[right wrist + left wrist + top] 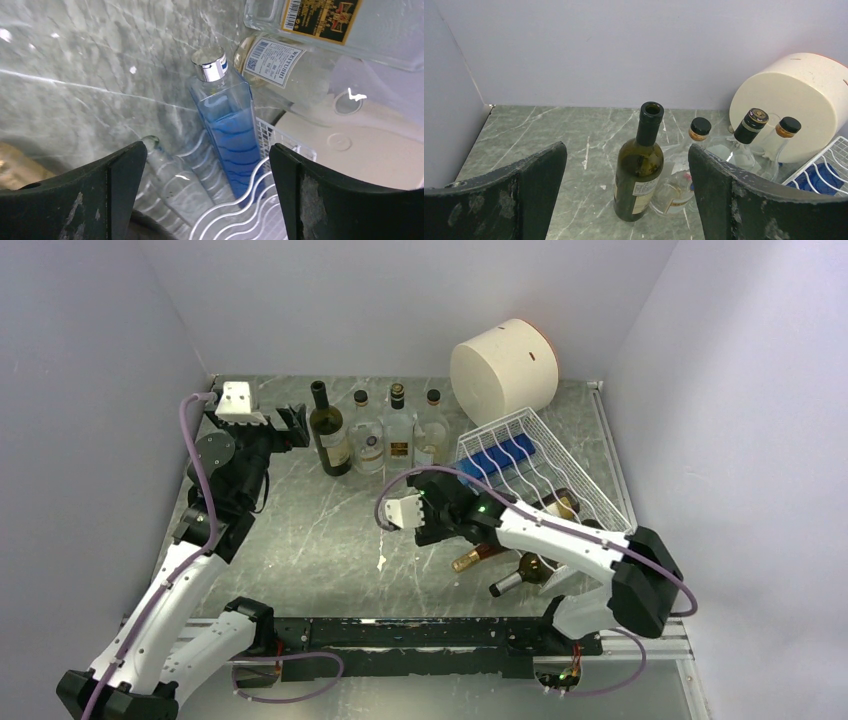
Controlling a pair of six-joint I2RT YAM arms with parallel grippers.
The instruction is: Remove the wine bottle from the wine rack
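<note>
The white wire wine rack (560, 455) stands at the right, tilted, and shows as wavy wires in the right wrist view (250, 200). A blue square bottle with a silver cap (227, 125) lies under its top wires (500, 458). A clear bottle (175, 185) lies on a lower tier. An amber bottle (478, 557) and a green bottle (522, 575) stick out of the rack's near side. My right gripper (455, 515) is open and empty at the rack's left end, its jaws (205, 200) either side of the clear and blue bottles. My left gripper (280, 425) is open and empty.
A dark green wine bottle (330, 435) stands upright in front of my left gripper (626, 200), seen in the left wrist view (640, 165). Three clear bottles (398, 435) stand beside it. A big cream cylinder (505, 365) lies behind the rack. Walls close in on three sides.
</note>
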